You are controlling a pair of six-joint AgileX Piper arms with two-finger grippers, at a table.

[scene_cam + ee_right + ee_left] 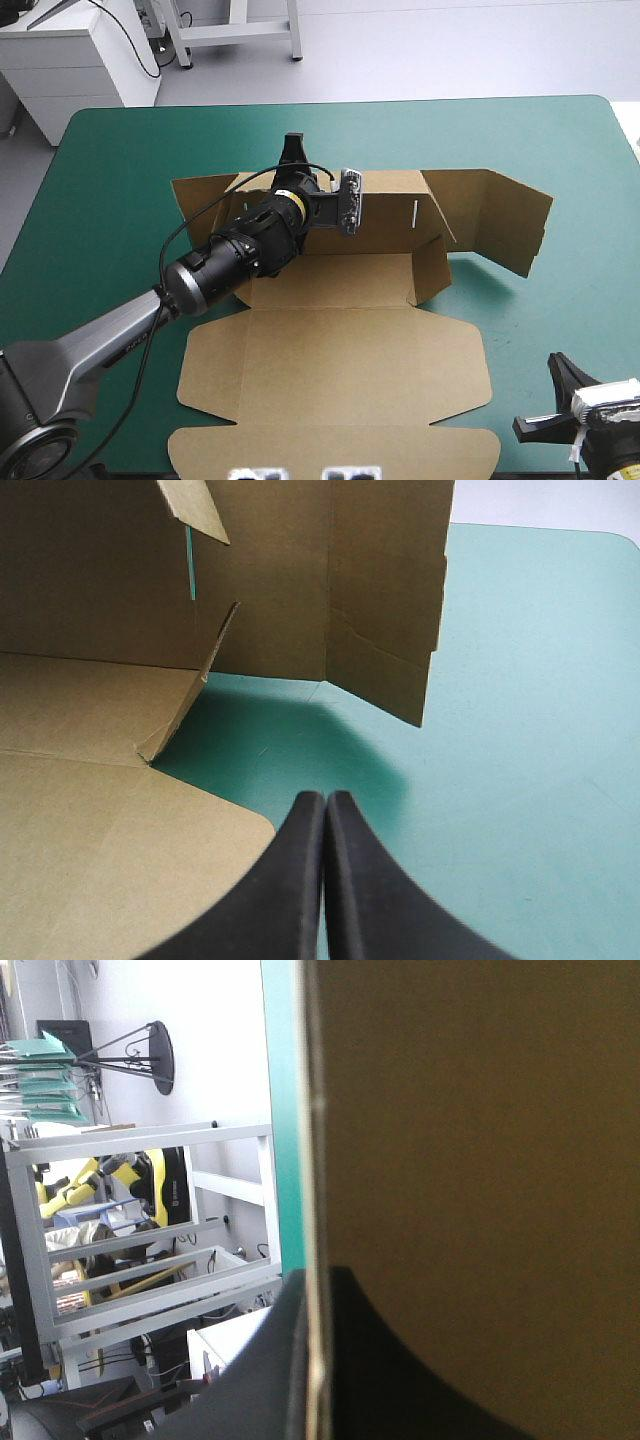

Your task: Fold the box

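A: R gripper [325, 805]?
B: Pinched shut, empty, over cover [520, 730] at near right corner, beside box [330, 370].
A: L gripper [315, 1290]?
B: Clamped on box's raised back wall. Box mid-cover, front flaps flat.

You are working in a robotics lab or test workshop, not a home or a kitchen. Your desk [110, 180] wears a plain teal-green cover and stands on a bare, pale grey floor [450, 50]. Beyond the left end effector [293, 150], past the desk's far edge, you have a white cabinet [70, 60] and the grey metal legs of a bench [240, 32]. Off to one side of that end effector, its wrist camera looks, turned on its side, at a white metal bench frame on the pale floor [220, 1020].
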